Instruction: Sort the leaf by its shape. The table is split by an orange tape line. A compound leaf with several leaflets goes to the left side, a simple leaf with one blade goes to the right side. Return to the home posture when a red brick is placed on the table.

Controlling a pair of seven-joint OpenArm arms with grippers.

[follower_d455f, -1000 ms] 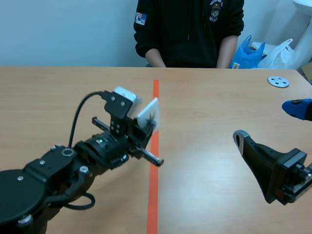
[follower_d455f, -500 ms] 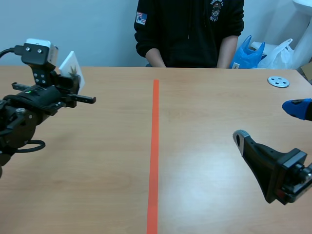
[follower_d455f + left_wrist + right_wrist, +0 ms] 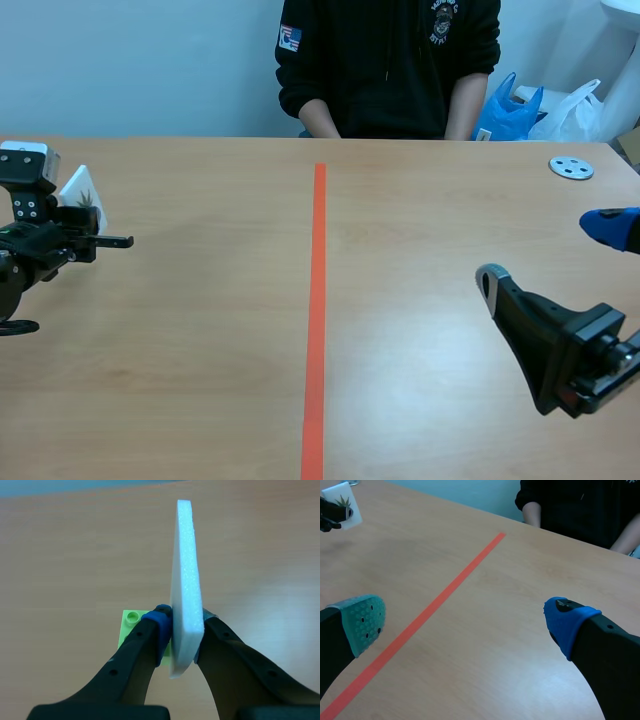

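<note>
The left gripper (image 3: 78,236) sits far to the left of the orange tape line (image 3: 318,300), clamped on a white foam card (image 3: 82,193) that stands upright on edge. In the left wrist view the card (image 3: 186,580) is pressed between the blue pad and the opposite finger, and a light-green studded plate (image 3: 129,625) lies on the table (image 3: 200,330) just under the gripper. The card's face carries a small dark green leaf (image 3: 342,501) with several pointed parts, though it is too small to read more closely. The right gripper (image 3: 470,615) hangs well to the right of the tape line with its fingers spread wide and nothing between them. Further right of the line, near the table's far edge, lies a grey disc with holes (image 3: 571,167). Beyond that edge stand a blue plastic bag (image 3: 505,110) and a white plastic bag (image 3: 575,105) — what they hold cannot be seen. A person in a dark hoodie (image 3: 390,60) sits at the line's far end.
</note>
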